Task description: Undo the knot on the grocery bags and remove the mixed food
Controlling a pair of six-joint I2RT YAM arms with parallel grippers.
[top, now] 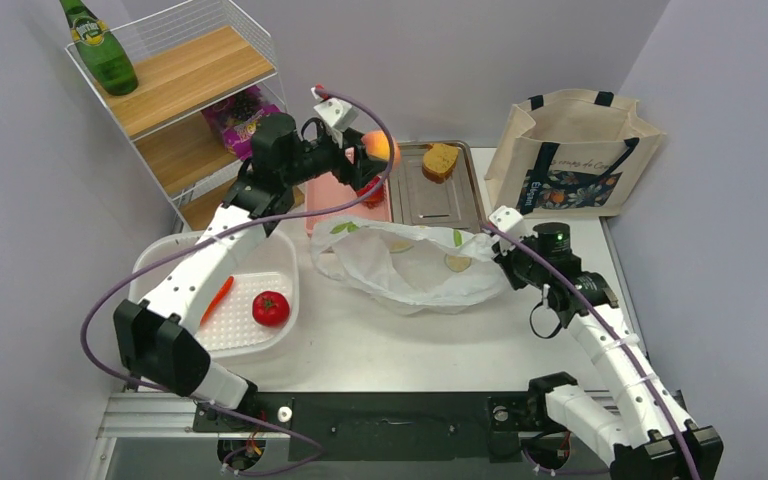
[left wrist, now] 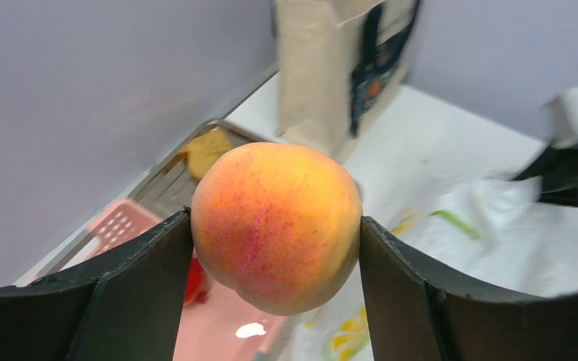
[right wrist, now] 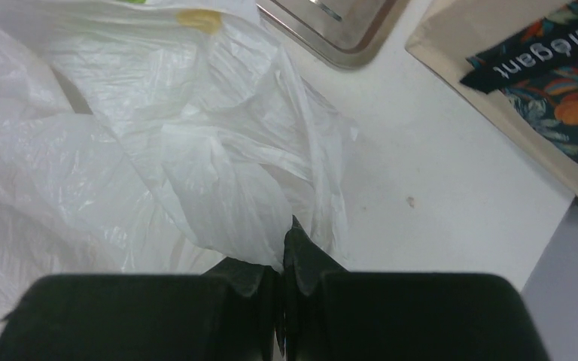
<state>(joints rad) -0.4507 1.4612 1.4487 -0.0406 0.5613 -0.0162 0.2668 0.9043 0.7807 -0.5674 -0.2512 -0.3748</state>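
Top view, upper left: green bottle (top: 100, 50) upright on wire shelf (top: 195, 75). Lower left: white tub (top: 155, 258) holding carrot (top: 217, 298) and red tomato (top: 271, 308), lying apart. Upper centre: left end effector (top: 365, 165) gripping orange peach (top: 380, 148), held in the air over far end of pink tray (top: 330, 205) (wrist view: peach squeezed between both black fingers (left wrist: 143, 286)). Just to the right: metal tray (top: 430, 205) with bread slice (top: 441, 161). Centre: plastic bag (top: 415, 265) lying crumpled and slack on table (top: 380, 340). Right of centre: right end effector (top: 500, 250) closed, pinching that bag's right edge. Upper right: canvas tote (top: 570, 150) standing upright, mouth open, on table's far corner.
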